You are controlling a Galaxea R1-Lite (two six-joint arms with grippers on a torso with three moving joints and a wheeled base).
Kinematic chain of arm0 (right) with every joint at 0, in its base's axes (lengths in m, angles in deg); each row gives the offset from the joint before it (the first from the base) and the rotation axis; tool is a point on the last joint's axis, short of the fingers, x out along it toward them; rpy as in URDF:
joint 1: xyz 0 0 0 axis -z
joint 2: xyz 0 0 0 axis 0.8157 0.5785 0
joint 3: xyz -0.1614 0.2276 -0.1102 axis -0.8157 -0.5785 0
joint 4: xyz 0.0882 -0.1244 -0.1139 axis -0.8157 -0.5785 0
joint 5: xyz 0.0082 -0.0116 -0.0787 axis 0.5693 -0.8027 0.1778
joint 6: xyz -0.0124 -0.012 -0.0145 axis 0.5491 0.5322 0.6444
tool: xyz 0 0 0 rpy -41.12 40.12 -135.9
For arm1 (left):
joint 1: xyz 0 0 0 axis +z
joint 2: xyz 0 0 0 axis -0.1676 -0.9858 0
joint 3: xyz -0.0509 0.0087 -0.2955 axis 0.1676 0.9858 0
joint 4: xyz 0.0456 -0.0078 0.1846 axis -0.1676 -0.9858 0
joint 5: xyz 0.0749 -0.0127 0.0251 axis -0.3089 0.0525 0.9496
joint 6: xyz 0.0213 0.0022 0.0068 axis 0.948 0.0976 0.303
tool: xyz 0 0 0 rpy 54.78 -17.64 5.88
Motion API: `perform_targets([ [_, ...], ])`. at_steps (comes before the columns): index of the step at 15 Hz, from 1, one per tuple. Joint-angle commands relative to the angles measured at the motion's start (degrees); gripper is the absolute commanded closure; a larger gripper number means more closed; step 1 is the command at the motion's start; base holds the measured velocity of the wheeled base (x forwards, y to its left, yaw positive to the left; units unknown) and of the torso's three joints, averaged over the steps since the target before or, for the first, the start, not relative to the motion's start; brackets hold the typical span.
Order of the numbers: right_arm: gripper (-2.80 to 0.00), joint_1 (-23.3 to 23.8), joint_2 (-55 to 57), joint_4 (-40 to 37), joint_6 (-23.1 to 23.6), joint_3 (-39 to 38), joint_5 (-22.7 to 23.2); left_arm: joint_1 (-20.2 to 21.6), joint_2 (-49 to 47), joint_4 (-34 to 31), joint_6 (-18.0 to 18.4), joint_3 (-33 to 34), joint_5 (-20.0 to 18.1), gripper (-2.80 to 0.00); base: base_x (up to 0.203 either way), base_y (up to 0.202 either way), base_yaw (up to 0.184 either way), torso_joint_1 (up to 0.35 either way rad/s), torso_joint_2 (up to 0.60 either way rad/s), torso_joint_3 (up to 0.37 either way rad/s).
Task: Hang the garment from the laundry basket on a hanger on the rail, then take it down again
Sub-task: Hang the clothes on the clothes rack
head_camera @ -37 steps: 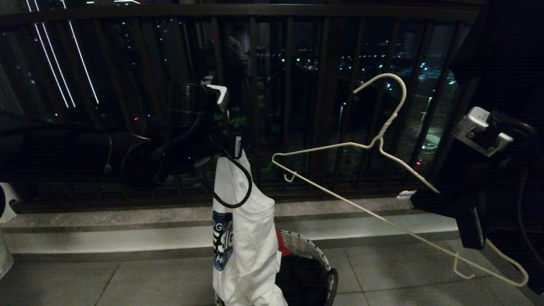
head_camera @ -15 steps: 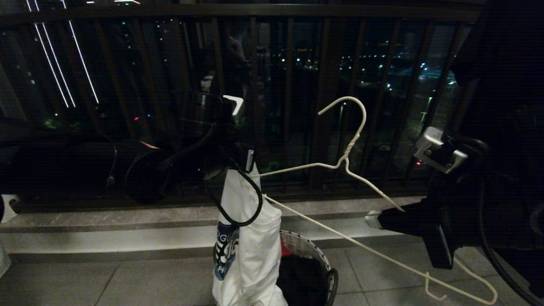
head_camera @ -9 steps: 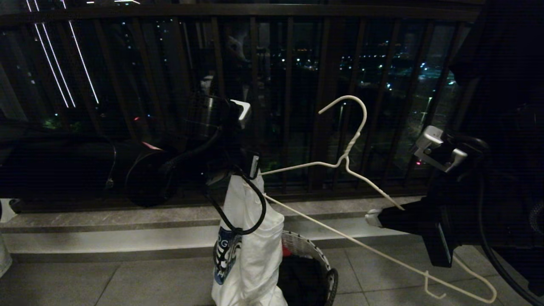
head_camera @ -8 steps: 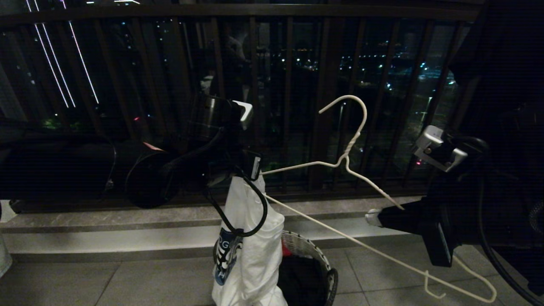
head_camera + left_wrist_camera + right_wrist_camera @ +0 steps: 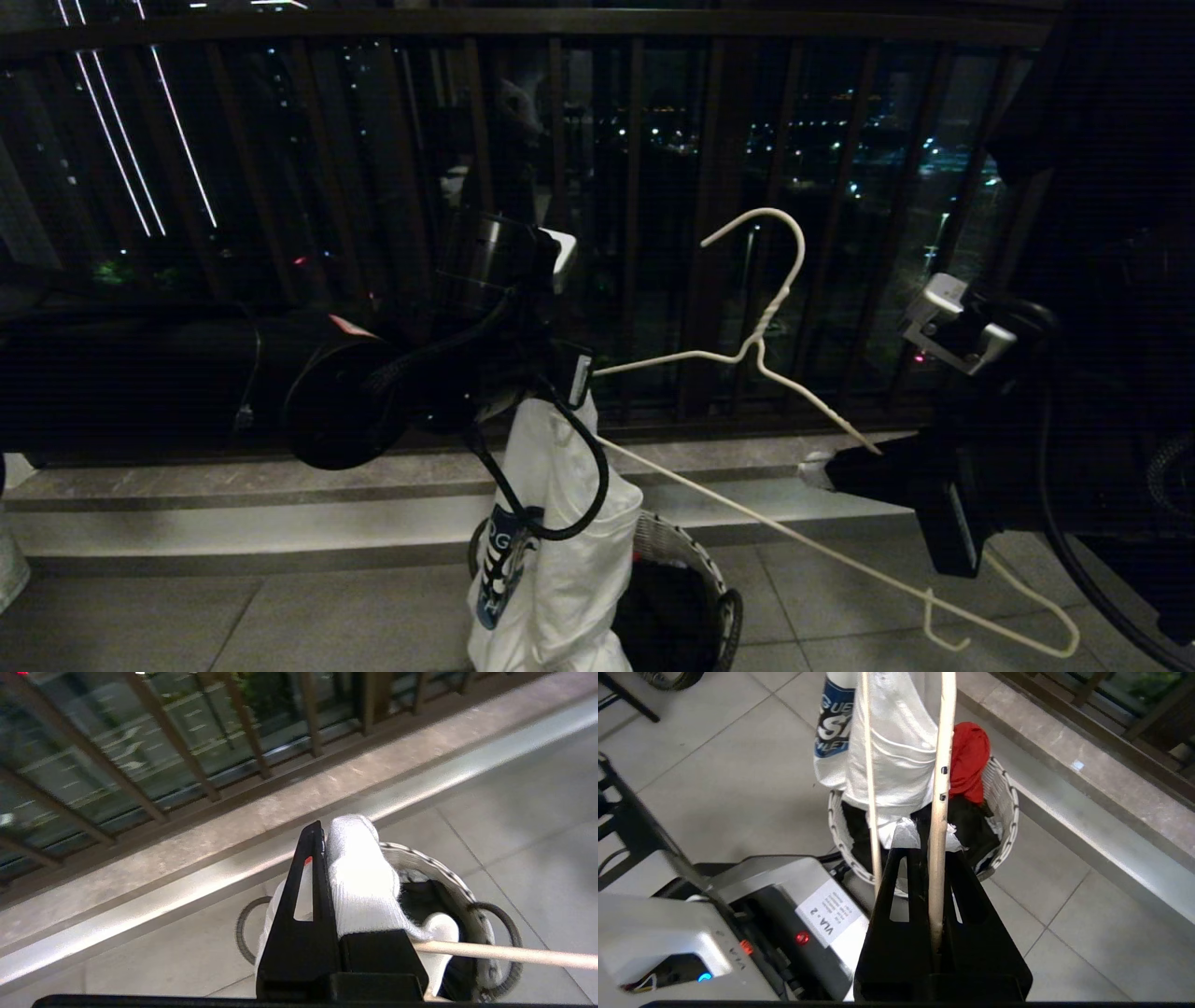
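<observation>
The white garment (image 5: pixel 569 569) with a blue shield print hangs from my left gripper (image 5: pixel 577 381), which is shut on its top edge, above the laundry basket (image 5: pixel 686 549). In the left wrist view the fingers (image 5: pixel 308 868) pinch the white ribbed cloth (image 5: pixel 362 882). My right gripper (image 5: pixel 814 471) is shut on one sloping arm of the white wire hanger (image 5: pixel 761 341), hook upward. The hanger's far end reaches the garment's top and is hidden there. In the right wrist view the hanger (image 5: pixel 942 765) runs out from the right gripper (image 5: pixel 931 851) toward the garment (image 5: pixel 896 742). The rail is out of view.
The dark balcony railing (image 5: pixel 635 187) stands behind a low stone kerb (image 5: pixel 233 485). The basket (image 5: pixel 1004 812) holds a red cloth (image 5: pixel 969 760) and a black garment (image 5: pixel 971 821). My own base (image 5: pixel 752 896) lies close beside the basket.
My left gripper has carried the garment rightward and slightly down, onto the hanger's left end. The right gripper brought the hanger left and lower earlier, and has hardly moved in the last second.
</observation>
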Motion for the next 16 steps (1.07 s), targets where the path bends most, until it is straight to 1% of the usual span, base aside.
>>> perform_targets([
  [1, 0.00, 0.0, 0.8, 1.3, 0.1, -0.4, -0.3, -1.3, -0.1, 0.0, -0.6, -0.5, 1.3, 0.00, 0.000, 0.000, 0.000, 0.000, 0.00, 0.000],
  [2, 0.00, 0.0, 1.2, 2.6, 0.1, -0.8, -0.4, -1.8, 0.1, -1.4, -1.1, -0.8, 1.3, 0.00, 0.000, 0.000, 0.000, 0.000, 0.00, 0.000],
  [3, 0.00, 0.0, 1.5, 3.7, 0.1, -1.2, -1.5, -2.1, 0.3, -4.1, -2.5, -2.3, 1.3, 0.00, 0.000, 0.000, 0.000, 0.000, 0.00, 0.000],
  [4, 0.00, 0.0, 1.9, 4.7, 0.1, -1.5, -2.6, -2.3, 0.3, -7.8, -4.7, -4.3, 1.3, 0.00, 0.000, 0.000, 0.000, 0.000, 0.00, 0.000],
  [6, 0.00, 0.0, 1.8, 5.3, 0.1, -1.7, -3.3, -2.3, -0.1, -16.3, -8.8, -9.1, 1.7, 0.00, 0.000, 0.000, 0.000, 0.000, 0.00, 0.000],
  [7, 0.00, 0.0, 1.5, 5.2, 0.1, -1.7, -3.3, -1.6, -1.3, -17.5, -9.7, -10.2, 3.9, 0.00, 0.000, 0.000, 0.000, 0.000, 0.00, 0.000],
  [8, 0.00, 0.0, 1.3, 5.1, 0.2, -1.8, -3.3, -0.4, -2.5, -17.7, -9.8, -10.8, 5.3, 0.00, 0.000, 0.000, 0.000, 0.000, 0.00, 0.000],
  [12, 0.00, 0.0, 1.3, 5.2, 0.6, -2.3, -3.3, 2.9, -5.0, -17.7, -9.7, -12.8, 5.7, 0.00, 0.000, 0.000, 0.000, 0.000, 0.00, 0.000],
  [16, 0.00, 0.0, 1.2, 5.3, 1.2, -2.7, -3.3, 3.2, -4.7, -17.8, -9.7, -12.7, 5.2, 0.00, 0.000, 0.000, 0.000, 0.000, 0.00, 0.000],
])
